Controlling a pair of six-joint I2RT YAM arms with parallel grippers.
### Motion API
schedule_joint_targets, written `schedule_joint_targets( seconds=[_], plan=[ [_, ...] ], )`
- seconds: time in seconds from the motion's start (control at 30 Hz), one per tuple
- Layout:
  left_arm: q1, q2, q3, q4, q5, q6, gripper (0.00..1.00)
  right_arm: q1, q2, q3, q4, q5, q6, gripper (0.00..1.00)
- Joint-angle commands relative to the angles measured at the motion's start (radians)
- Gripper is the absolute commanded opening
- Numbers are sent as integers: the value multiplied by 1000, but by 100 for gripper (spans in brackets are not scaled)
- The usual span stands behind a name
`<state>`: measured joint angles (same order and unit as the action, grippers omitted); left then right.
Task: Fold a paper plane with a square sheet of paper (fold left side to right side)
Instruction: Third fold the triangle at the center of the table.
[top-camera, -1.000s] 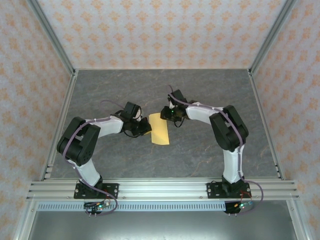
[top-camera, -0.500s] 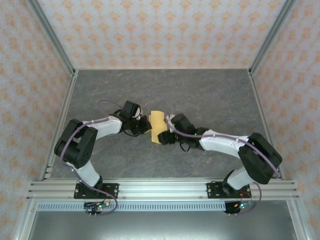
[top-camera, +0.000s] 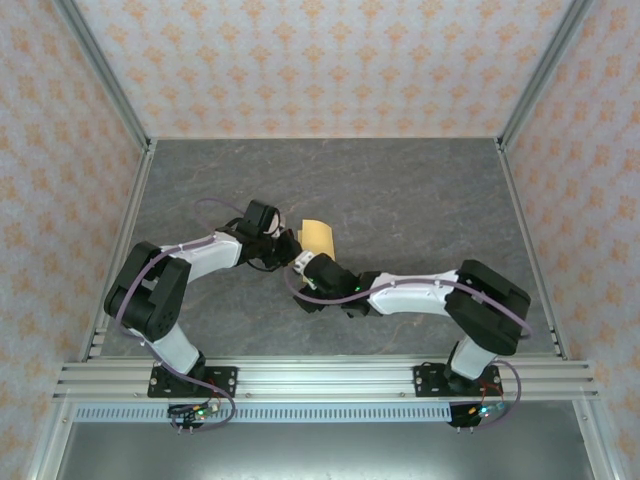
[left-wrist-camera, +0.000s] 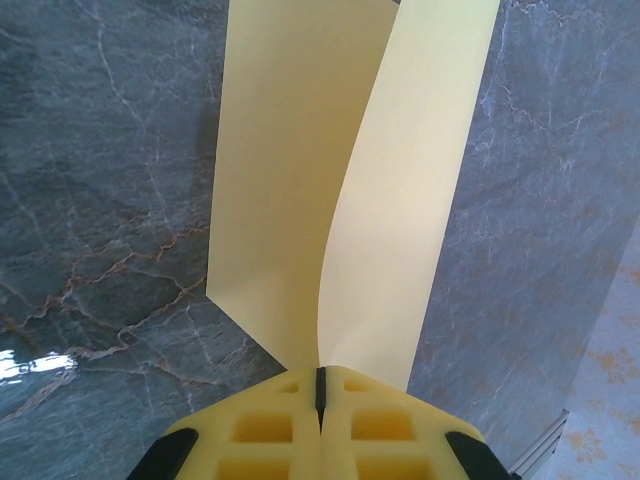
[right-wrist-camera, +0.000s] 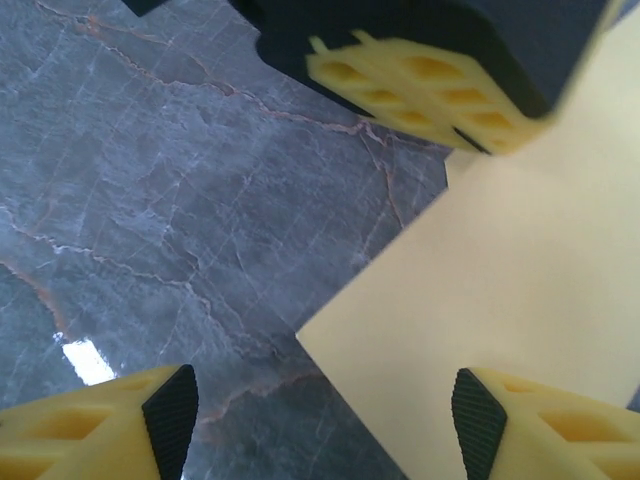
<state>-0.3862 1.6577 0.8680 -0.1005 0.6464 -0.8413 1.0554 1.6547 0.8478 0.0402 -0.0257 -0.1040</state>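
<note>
The square sheet of paper (top-camera: 320, 236) is yellow-orange and folded over on itself, lying on the grey table just right of my left gripper (top-camera: 287, 248). In the left wrist view the sheet (left-wrist-camera: 300, 180) shows two layers that curve apart, and the left gripper (left-wrist-camera: 320, 375) is shut on their near edge. My right gripper (top-camera: 303, 266) reaches in from the near side, just below the sheet. In the right wrist view the right gripper (right-wrist-camera: 325, 430) is open, a corner of the paper (right-wrist-camera: 500, 300) lies ahead between its fingertips, and nothing is held. The paper plane is not formed.
The grey marbled tabletop (top-camera: 420, 190) stretches to patterned walls with metal frame posts at the back and sides. The right arm's forearm (top-camera: 410, 293) lies low across the near middle of the table. The left gripper's yellow fingers (right-wrist-camera: 420, 85) sit close ahead of the right gripper.
The right arm has swung from the sheet's far right side round to its near side, and its jaws have opened wider. The left gripper stays shut on the paper.
</note>
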Motion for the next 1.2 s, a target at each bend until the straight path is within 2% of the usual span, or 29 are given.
schedule_joint_targets(
  seconds=[0.0,0.17,0.37,0.73,0.93,1.13,1.17],
  plan=[
    [3,-29,9,-25,-10,-14,0,10,40,53,-12,75,-81,72],
    [3,-29,12,-26,-5,-14,0,11,90,98,-11,119,-110,70],
    [3,-27,17,-38,-11,-7,0,10,87,107,-24,127,-120,47],
    [3,-5,26,-34,-11,-5,0,11,7,65,-65,89,-105,22],
    [4,-1,22,-30,-12,-7,0,11,-9,56,-78,78,-95,2],
    [3,-10,24,-38,-9,3,0,0,-9,57,-77,39,-77,0],
    [4,-16,28,-53,-12,15,5,-5,-10,56,-79,24,-71,0]
  ],
)
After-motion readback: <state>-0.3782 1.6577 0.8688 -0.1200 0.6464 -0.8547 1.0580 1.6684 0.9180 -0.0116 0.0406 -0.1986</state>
